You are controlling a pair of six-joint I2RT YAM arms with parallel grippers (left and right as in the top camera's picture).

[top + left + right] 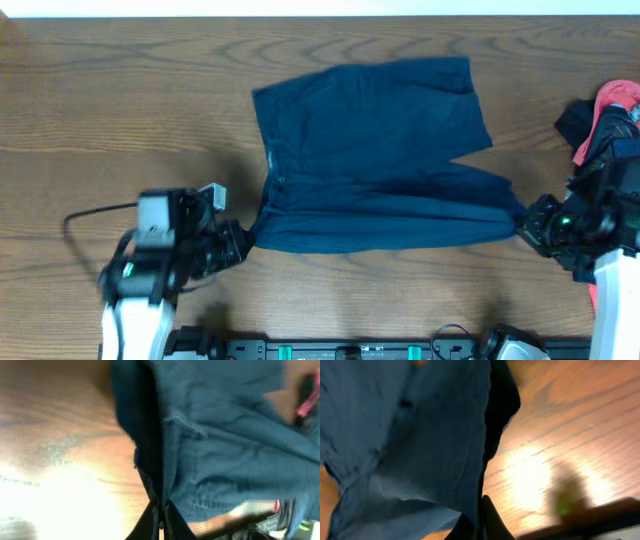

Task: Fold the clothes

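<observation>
The navy-blue shorts [375, 150] are held up off the wooden table along their near side, waistband at the left and legs to the right, the near leg pulled long toward the right. My left gripper [243, 243] is shut on the near waistband corner of the shorts [225, 450]. My right gripper [524, 222] is shut on the hem end of the near leg [415, 445]. In both wrist views the cloth runs straight into the closed fingers [161, 522] [481, 525].
A pile of red and black clothes [605, 120] lies at the table's right edge, behind my right arm. Bare wooden table [120, 110] lies to the left and in front of the shorts.
</observation>
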